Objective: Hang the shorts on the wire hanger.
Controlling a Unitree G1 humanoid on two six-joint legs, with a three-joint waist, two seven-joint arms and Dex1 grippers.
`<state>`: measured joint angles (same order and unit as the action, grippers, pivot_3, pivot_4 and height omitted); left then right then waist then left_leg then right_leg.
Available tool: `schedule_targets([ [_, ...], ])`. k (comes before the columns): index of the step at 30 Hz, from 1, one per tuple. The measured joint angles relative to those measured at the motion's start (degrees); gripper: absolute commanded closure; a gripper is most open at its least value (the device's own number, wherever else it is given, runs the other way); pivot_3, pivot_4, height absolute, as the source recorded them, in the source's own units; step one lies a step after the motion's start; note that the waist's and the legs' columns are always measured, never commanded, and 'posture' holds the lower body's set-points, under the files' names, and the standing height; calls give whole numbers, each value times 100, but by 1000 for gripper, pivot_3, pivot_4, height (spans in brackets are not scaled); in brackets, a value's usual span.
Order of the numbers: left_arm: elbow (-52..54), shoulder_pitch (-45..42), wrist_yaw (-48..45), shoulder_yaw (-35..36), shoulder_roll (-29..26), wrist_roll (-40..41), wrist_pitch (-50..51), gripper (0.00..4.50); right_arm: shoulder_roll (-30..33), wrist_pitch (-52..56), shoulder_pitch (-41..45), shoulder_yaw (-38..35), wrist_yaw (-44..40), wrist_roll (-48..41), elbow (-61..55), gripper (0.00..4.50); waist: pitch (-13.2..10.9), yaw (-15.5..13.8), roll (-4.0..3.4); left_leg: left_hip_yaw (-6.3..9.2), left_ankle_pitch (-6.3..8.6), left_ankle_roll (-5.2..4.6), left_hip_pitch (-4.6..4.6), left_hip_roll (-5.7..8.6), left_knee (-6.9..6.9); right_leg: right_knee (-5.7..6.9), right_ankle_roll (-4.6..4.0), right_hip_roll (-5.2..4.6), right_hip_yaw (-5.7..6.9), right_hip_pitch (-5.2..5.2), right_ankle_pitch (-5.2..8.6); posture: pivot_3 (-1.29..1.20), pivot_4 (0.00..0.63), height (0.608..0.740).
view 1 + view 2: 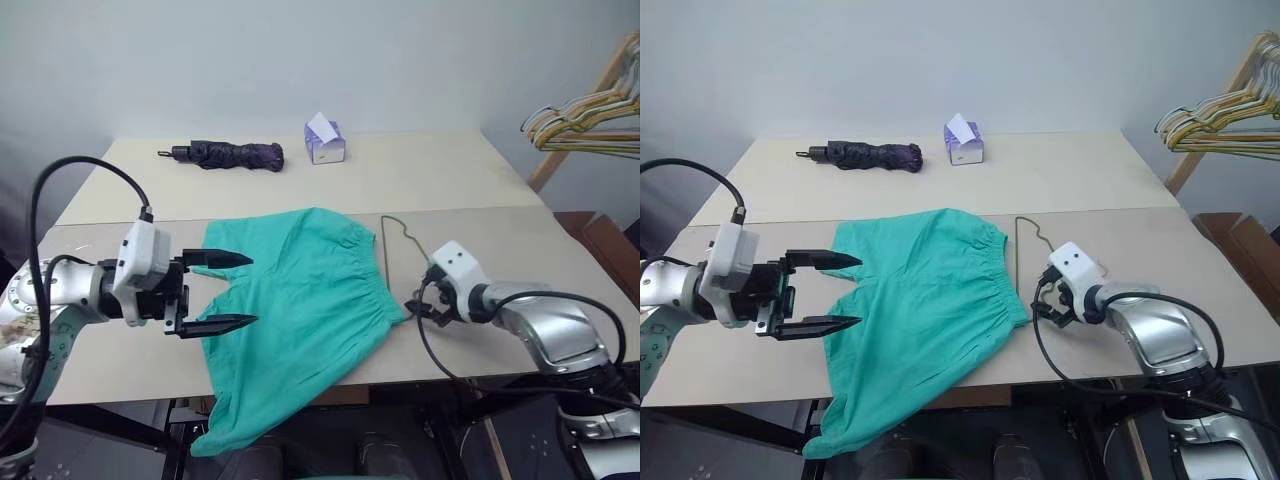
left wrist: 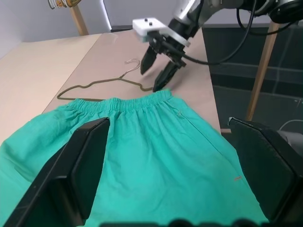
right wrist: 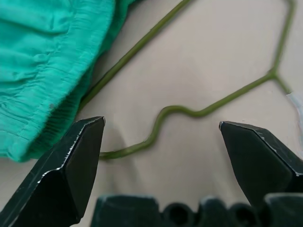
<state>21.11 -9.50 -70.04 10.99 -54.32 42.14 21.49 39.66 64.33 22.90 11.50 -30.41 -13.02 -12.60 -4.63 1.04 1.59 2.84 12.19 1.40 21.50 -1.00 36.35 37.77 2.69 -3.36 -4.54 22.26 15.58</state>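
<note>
The teal-green shorts point(image 1: 300, 300) lie flat on the table, waistband toward the right, one leg drooping over the front edge. The thin olive wire hanger point(image 1: 384, 240) lies beside the waistband, and part of its frame runs under the cloth point(image 3: 118, 66). My left gripper point(image 1: 250, 290) hovers open over the shorts' left side, pointing right, with nothing between its fingers. My right gripper point(image 1: 425, 310) is open too, angled down at the table just right of the waistband, above the hanger's wire point(image 3: 180, 111). The left wrist view shows the right gripper point(image 2: 156, 71) over the hanger point(image 2: 104, 82).
A folded dark umbrella point(image 1: 235, 155) and a small tissue box point(image 1: 325, 140) sit at the back of the table. A bunch of thicker pale hangers point(image 1: 590, 120) hangs on a wooden rack at the far right. The table's front edge point(image 1: 420, 378) is close under both arms.
</note>
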Motion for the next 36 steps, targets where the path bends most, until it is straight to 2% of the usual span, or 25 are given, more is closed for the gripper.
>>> schedule_targets([
  [1,0,-6,20,-12,30,-16,2,167,-73,65,60,66,79,60,59,0,0,0,0,-1,0,0,0,0,3,-1,6,0,0,0,3,27,48,740],
  [4,7,-138,80,-68,112,-49,5,130,-146,142,215,149,265,181,208,548,6,-2,8,0,0,0,-4,-1,6,-3,13,0,2,-8,6,32,47,740],
  [10,9,-159,140,-71,223,-42,69,130,-276,69,371,143,473,337,586,2405,6,-17,10,3,0,0,-2,-1,6,-5,13,0,6,-8,5,36,44,740],
  [16,-3,-257,110,-103,326,-46,102,130,-264,-84,454,112,589,553,891,4468,6,-24,10,4,0,0,1,0,7,-9,14,-1,7,-8,5,36,44,740],
  [20,-75,-463,164,-142,430,-48,184,130,-77,-398,472,109,603,784,1204,4468,6,-20,9,5,0,0,10,1,7,-11,14,-2,9,-2,4,36,44,740],
  [25,-289,-937,507,-360,712,-48,539,130,155,-1741,595,-1,909,1307,1793,4468,6,13,9,6,0,0,16,1,9,-10,16,-1,11,2,3,8,35,740],
  [28,-436,-1299,895,-451,998,-47,784,130,317,-3324,593,-121,1263,1709,2160,4468,6,49,9,8,0,0,21,2,10,-11,16,-1,11,4,2,-2,35,740],
  [32,-891,-1964,1405,-558,1446,-33,1245,130,963,-6673,602,-16,1719,2581,2908,4468,6,118,9,9,1,-1,31,6,17,-16,12,-7,13,5,-4,-17,31,740],
  [36,-1376,-2629,1686,-597,1637,6,1760,130,1524,-9514,996,400,1947,3579,3683,4468,8,250,12,11,1,-1,32,6,23,-20,11,-6,12,2,-8,-29,23,740],
])
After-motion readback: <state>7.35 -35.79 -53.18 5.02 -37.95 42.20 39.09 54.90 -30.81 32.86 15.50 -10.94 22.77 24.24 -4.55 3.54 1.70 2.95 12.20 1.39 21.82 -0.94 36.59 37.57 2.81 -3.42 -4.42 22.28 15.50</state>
